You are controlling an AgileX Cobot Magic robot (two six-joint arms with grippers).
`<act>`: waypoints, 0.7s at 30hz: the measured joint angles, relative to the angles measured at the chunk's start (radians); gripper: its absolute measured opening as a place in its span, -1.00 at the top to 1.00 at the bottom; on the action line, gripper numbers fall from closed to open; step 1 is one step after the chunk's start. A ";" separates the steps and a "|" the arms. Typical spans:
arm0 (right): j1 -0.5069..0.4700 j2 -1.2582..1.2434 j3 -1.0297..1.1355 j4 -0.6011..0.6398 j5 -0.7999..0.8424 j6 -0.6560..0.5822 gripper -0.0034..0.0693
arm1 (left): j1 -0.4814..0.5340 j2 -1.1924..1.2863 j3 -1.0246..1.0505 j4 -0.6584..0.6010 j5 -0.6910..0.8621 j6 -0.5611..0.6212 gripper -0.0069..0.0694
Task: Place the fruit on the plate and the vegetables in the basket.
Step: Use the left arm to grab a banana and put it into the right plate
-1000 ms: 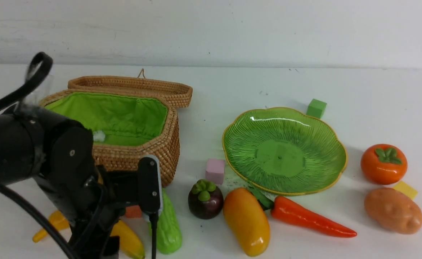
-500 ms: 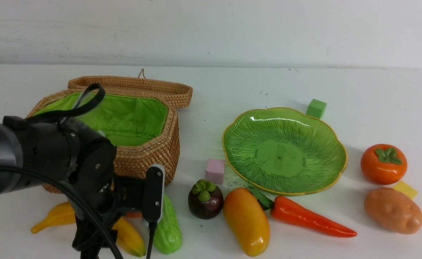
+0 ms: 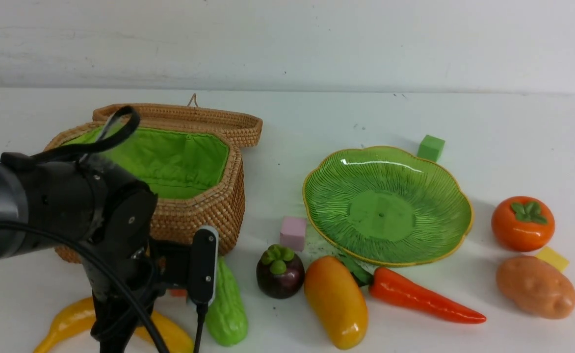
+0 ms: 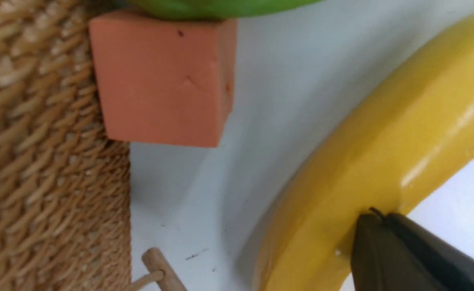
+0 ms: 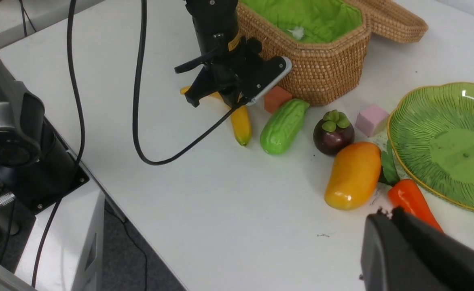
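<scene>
Left wrist view: the left gripper [image 5: 212, 95], shut, touches the one banana [image 4: 382, 141] just in front of the basket [image 3: 209, 215], with one finger [image 4: 403, 250] against its side. Right of the basket lie one cucumber [image 3: 226, 306], mangosteen [image 3: 280, 271], mango [image 3: 336, 301], carrot [image 3: 425, 296], plate [image 3: 415, 171], persimmon [image 3: 523, 223] and potato [image 3: 535, 287]. That makes four fruit and three vegetables, all outside the basket. Four foam cubes [image 3: 293, 233] sit about. The right gripper [image 5: 386, 218], well right of the basket, is pressed together and holds nothing.

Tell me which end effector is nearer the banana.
Left. The left end effector touches the banana beside the basket; the right end effector is over by the carrot, well away.
</scene>
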 joint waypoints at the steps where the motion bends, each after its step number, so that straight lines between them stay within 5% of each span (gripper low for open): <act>1: 0.000 0.000 0.000 0.000 0.000 0.000 0.84 | 0.000 -0.001 0.000 -0.002 0.003 0.000 0.83; 5: 0.000 0.000 0.000 0.000 0.000 0.000 0.84 | 0.000 -0.016 0.006 -0.016 0.021 0.000 0.63; 13: 0.000 0.000 0.000 -0.001 0.000 -0.001 0.81 | 0.000 -0.075 0.023 -0.064 0.040 0.000 -0.16; 21: 0.000 0.000 0.000 -0.003 0.000 -0.001 0.80 | 0.000 0.003 0.023 -0.042 -0.074 0.000 -0.43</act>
